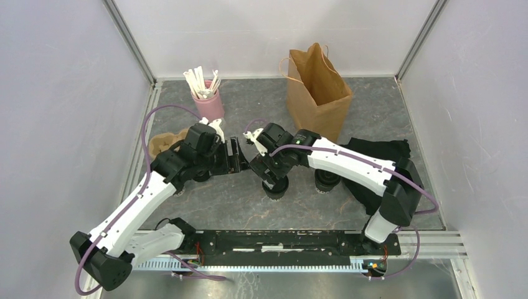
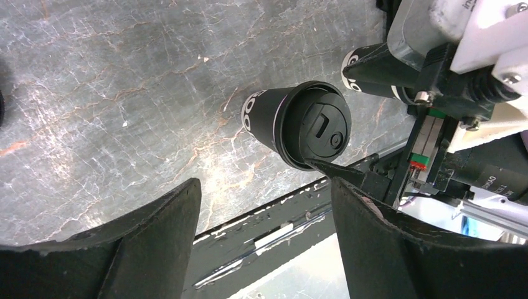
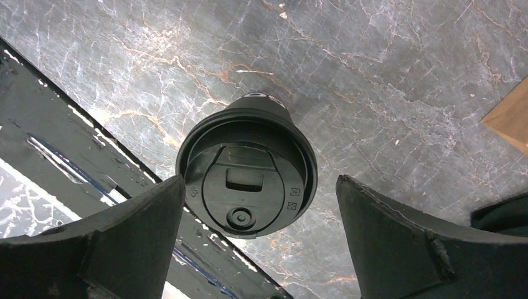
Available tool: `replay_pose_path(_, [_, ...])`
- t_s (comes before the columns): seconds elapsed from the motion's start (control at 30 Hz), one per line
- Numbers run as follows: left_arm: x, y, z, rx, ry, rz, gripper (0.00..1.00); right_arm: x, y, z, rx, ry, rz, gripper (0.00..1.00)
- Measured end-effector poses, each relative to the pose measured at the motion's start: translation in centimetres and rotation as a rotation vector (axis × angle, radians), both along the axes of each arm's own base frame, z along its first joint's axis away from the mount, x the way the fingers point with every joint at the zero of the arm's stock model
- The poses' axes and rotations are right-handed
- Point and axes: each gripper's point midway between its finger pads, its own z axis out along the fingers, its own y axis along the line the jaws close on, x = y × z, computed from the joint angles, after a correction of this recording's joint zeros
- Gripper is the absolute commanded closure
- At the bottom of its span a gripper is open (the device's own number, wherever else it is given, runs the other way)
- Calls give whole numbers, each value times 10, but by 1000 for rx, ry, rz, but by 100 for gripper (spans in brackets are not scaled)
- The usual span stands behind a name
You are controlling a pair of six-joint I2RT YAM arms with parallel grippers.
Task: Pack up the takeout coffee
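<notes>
A brown moulded carrier (image 1: 163,142) lay at 10 o'clock on the table (image 1: 212,208), and the pink cup of white sticks (image 1: 208,106) stood at 11 o'clock. Both were out of the likely path.

The left gripper (image 2: 263,187) hung near the centre, its fingers apart with nothing held between them. It pointed toward 3 o'clock, at the capped coffee cup (image 2: 314,128) standing upright just on the near side of centre. The two wrists were close together there, so any move by the left arm toward 3 o'clock risked striking the other arm or the cup.

The right gripper (image 3: 260,180) sat over that cup, fingers wide apart and straddling the black lid, not clamped on it. One finger looked much nearer the rim than the other. If they closed like that, the near finger would likely push first and could slide or tip the cup. A grip taken at lid height might also pop the lid and spill the coffee.

A second capped cup (image 1: 327,180) stood at 3 o'clock from the first, just beside the right forearm, where a swing could knock it over.

The paper bag (image 1: 317,93) stood open at 1 o'clock. It was tall and soft, so a cup carried low could catch its rim and fold or topple it. The black cloth (image 1: 380,152) at 3 o'clock lay under the arm and might snag.
</notes>
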Motion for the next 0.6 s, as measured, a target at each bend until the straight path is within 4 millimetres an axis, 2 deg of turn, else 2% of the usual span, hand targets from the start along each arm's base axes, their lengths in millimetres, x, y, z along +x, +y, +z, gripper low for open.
replay_pose_path(0.17, [-2, 4, -1, 17, -27, -24, 16, -5, 4, 0, -1, -2, -17, 3])
replay_pose_path(0.43, [-6, 14, -12, 77, -28, -45, 16, -11, 8, -12, -59, -5, -36, 20])
replay_pose_path(0.6, [-6, 15, -14, 85, -34, -46, 16, -11, 7, -13, -84, -26, -65, 27])
